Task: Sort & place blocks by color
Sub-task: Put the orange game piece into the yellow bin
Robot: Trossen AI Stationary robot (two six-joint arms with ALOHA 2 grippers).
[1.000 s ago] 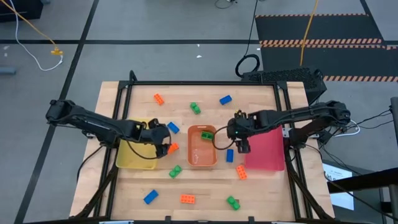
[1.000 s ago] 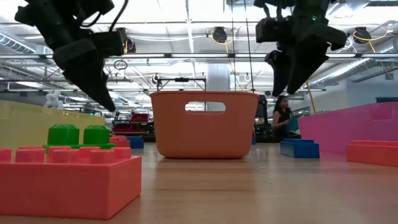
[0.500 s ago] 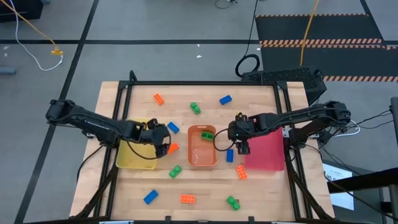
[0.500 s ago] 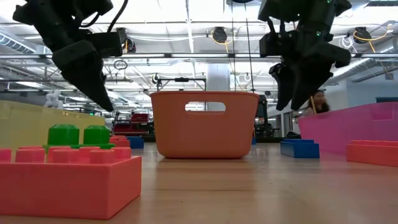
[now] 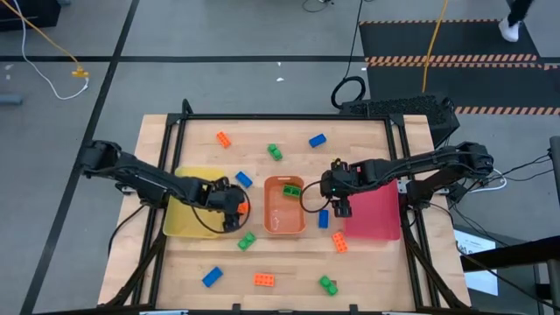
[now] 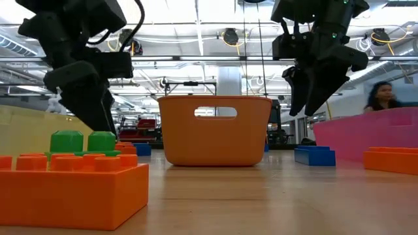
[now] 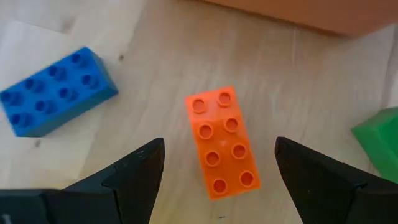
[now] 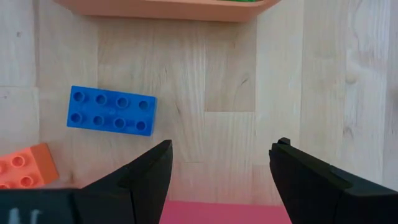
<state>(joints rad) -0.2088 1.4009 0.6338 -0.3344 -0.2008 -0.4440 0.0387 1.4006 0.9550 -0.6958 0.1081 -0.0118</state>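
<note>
Both arms poised over loose blocks on the bench (image 5: 367, 262)

We see the left end effector (image 7: 217, 165) spread astride an orange block (image 7: 222, 142) between the yellow tray (image 5: 188, 223) and orange tray (image 5: 282, 229); drifting sideways, it could clip the green block (image 7: 378, 134). The right end effector (image 8: 219, 171), also spread, hovers beside a blue block (image 8: 112, 110).

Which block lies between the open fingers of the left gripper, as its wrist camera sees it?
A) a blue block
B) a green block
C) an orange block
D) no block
C: in the left wrist view an orange block lies on the wood between the two spread fingers of the left gripper.
</note>
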